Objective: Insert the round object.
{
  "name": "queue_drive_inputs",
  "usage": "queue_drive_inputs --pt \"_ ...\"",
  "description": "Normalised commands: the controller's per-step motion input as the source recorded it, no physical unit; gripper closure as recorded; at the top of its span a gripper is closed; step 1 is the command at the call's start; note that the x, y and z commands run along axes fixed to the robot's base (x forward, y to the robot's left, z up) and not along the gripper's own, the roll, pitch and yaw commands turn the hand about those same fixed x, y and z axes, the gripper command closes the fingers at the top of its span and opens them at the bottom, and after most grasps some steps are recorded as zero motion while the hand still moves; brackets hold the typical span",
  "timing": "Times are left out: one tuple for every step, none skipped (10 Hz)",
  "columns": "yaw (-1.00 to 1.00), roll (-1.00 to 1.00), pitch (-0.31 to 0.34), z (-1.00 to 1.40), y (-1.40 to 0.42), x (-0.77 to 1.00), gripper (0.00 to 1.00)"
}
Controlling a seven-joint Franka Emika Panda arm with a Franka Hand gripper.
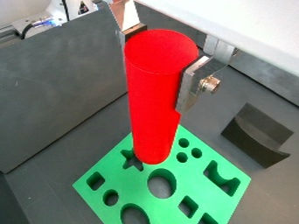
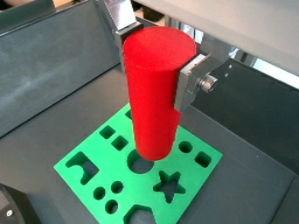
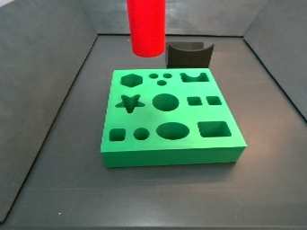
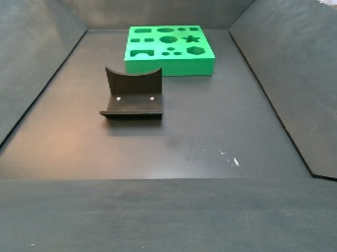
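The dark counter point(image 4: 171, 148) carries the green block point(image 3: 171, 121) with many shaped holes (round, star, square), and the fixture point(image 4: 132, 95) stands apart from it. The red cylinder point(image 1: 155, 92) hangs upright above the block, not touching it. The tool point(image 2: 156, 52) is closed on the cylinder's upper part, one finger point(image 1: 194, 80) pressing its side.

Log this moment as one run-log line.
gripper: shut on red cylinder | position: above green block | cylinder: upright, not inserted | fixture: empty
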Motion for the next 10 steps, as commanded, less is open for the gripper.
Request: queue_drive_inputs --pt "0.0 0.0 -0.004 -1.0 -0.01 0.97 1.0" --pt "0.0 0.0 0.0 -1.0 0.0 1.0 1.0" --pt "0.0 0.0 0.0 -1.0 0.0 0.98 1.0" --pt "0.03 0.03 0.0 -1.0 0.11 0.62 1.0" --pt "0.02 0.12 0.0 -1.0 0.13 0.29 1.0" --pt "0.0 0.14 0.0 -0.85 0.09 0.13 1.0" --pt "0.0 0.06 0.0 -0.44 0.0 0.0 1.0" --pt "0.0 0.06 0.0 -0.24 0.0 0.0 1.0" --pt "0.0 0.04 -0.01 -0.19 -0.06 -0.11 1.0" --pt "0.0 0.04 -0.021 -0.18 -0.11 -0.15 1.0"
